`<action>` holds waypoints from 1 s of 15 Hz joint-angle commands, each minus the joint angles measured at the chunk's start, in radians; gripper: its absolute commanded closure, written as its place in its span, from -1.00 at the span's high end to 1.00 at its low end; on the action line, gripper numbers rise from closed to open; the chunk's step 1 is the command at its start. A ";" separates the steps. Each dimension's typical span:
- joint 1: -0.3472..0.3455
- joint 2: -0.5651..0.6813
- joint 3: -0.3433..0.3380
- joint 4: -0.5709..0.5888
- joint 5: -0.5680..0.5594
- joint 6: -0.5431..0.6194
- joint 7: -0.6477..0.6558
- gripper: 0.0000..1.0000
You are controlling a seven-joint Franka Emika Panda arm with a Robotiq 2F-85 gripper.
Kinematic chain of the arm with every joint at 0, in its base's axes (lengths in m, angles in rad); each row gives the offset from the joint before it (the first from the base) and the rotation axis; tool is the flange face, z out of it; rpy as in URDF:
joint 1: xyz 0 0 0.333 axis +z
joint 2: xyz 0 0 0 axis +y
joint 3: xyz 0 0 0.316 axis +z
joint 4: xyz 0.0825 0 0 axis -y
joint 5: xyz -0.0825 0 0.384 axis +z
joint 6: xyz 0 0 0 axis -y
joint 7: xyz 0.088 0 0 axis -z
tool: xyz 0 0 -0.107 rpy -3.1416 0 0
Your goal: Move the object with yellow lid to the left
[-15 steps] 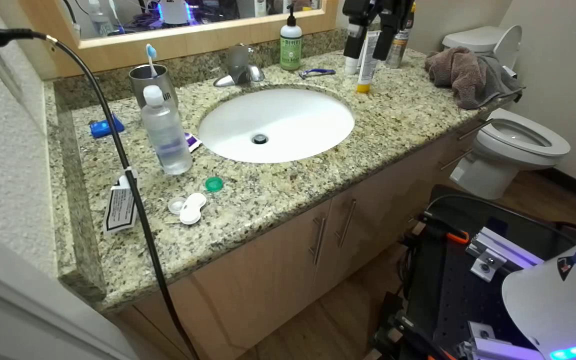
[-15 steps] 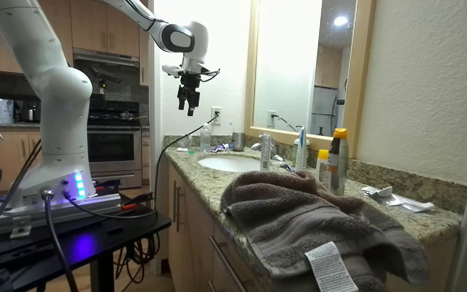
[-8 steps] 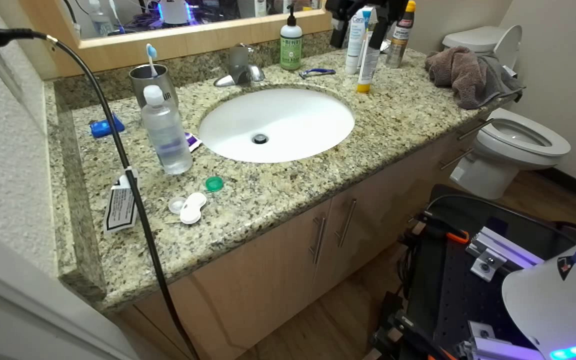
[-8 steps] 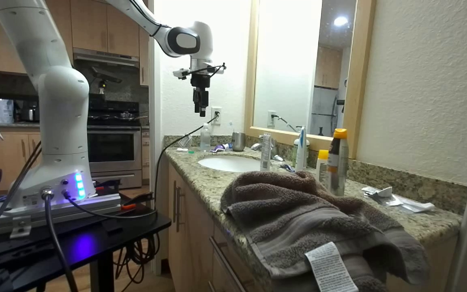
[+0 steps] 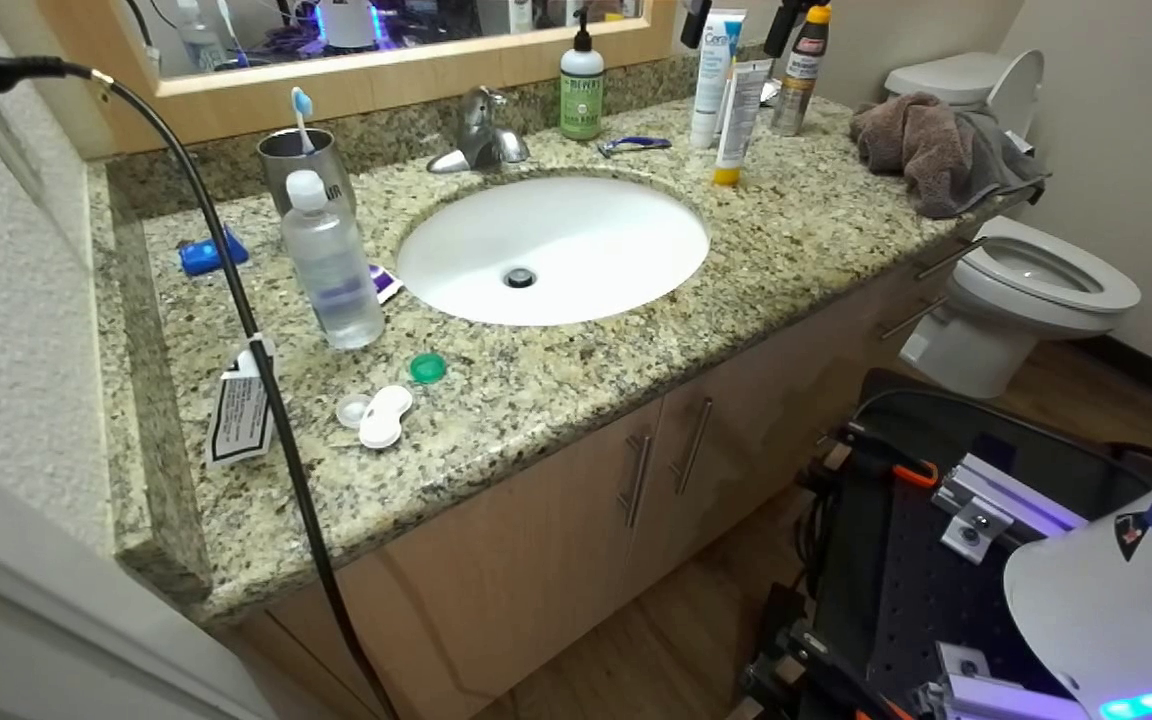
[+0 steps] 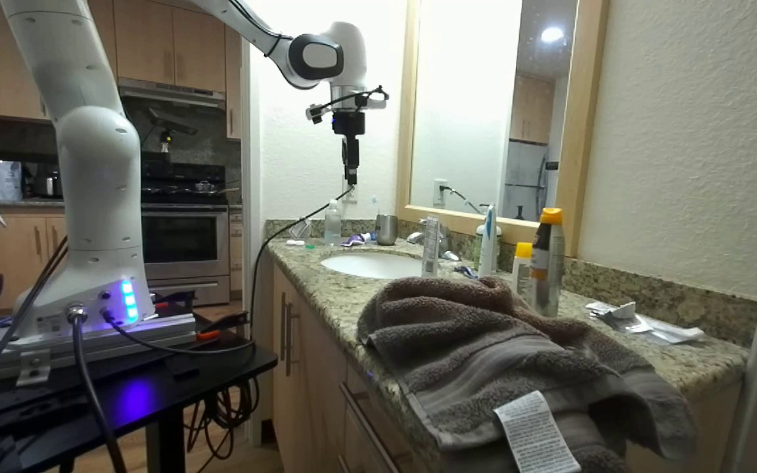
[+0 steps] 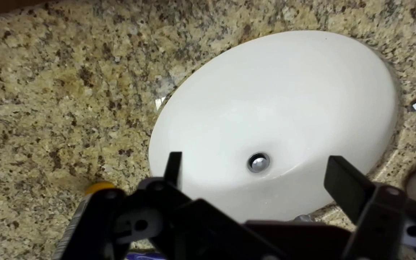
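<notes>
Clearly fingers [image 7: 347, 189] spread wide, well above sink [image 7: 273, 97] (yellow-capped tube [image 5: 739, 115] stands cap-down, untouched).

In an exterior view, a sink [image 5: 576, 245] sits in the bench [image 5: 816, 220], with a tap [image 5: 479, 135] behind it. Left of the sink, a bottle [image 5: 333, 265] stands before a cup [image 5: 326, 165] holding a toothbrush [image 5: 302, 104]. Right of the sink, a tube [image 5: 739, 120] stands before a second tube [image 5: 713, 70]; farther right lies a towel [image 5: 921, 150].
</notes>
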 commanded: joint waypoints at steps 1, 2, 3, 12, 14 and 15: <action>-0.028 0.031 0.026 0.009 -0.049 0.043 0.087 1.00; -0.045 0.067 0.018 0.041 -0.053 0.042 0.154 1.00; -0.055 0.088 0.006 0.057 -0.057 0.056 0.185 1.00; -0.145 0.211 -0.115 0.174 -0.041 0.071 0.307 1.00; -0.142 0.213 -0.114 0.175 -0.041 0.071 0.305 1.00; -0.134 0.208 -0.104 0.160 -0.066 0.098 0.306 1.00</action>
